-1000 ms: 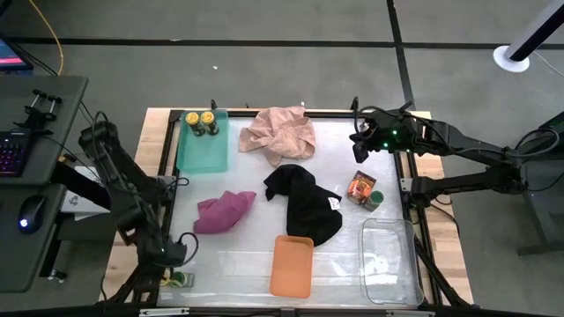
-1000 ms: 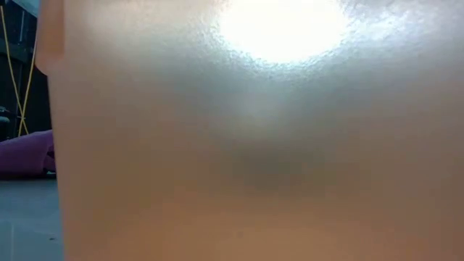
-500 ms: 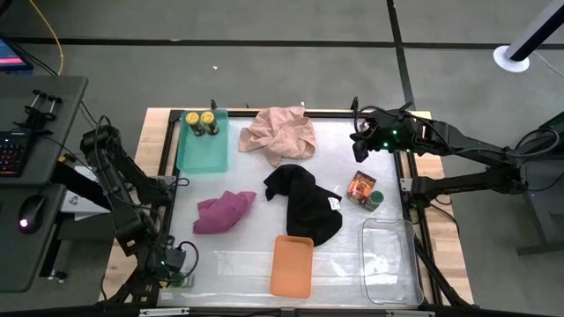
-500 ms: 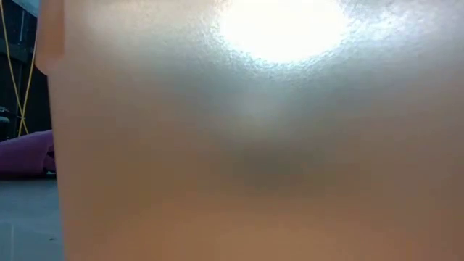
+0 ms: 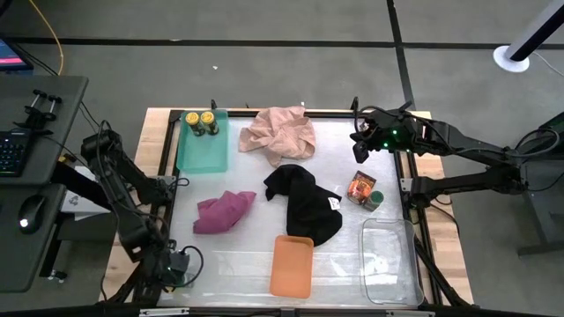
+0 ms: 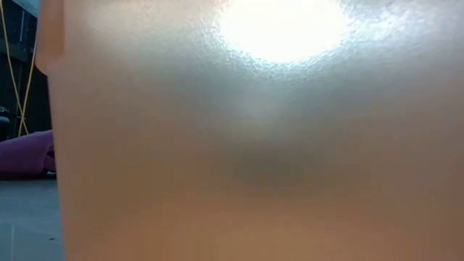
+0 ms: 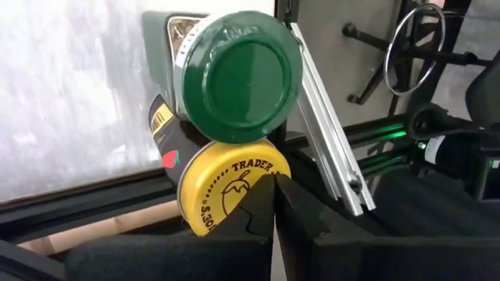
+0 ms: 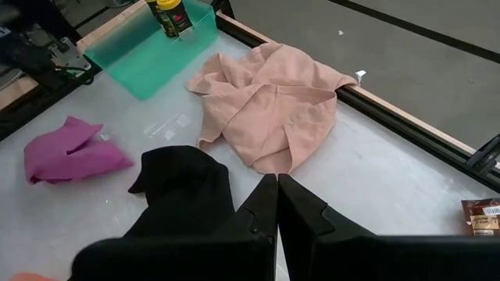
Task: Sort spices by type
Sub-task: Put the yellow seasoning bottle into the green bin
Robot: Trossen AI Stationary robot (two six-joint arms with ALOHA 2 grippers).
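at table's near-left corner, left hand point(image 7: 273, 204) closed, just above yellow-lidded jar point(image 7: 226, 195)

The tabletop point(image 5: 238, 255) is a glossy, translucent white sheet with pale wood at its edges. The green lid point(image 7: 238, 76) looks smooth and glossy; the yellow lid point(image 7: 226, 191) is matt, with dark print. The pink cloth point(image 8: 269, 105), magenta cloth point(image 8: 66, 152) and black cloth point(image 8: 183, 187) are soft, creased fabric. The green tray point(image 8: 148, 55) and orange tray point(image 5: 292, 265) look like smooth plastic. The left claw point(image 7: 273, 218) is matt black.
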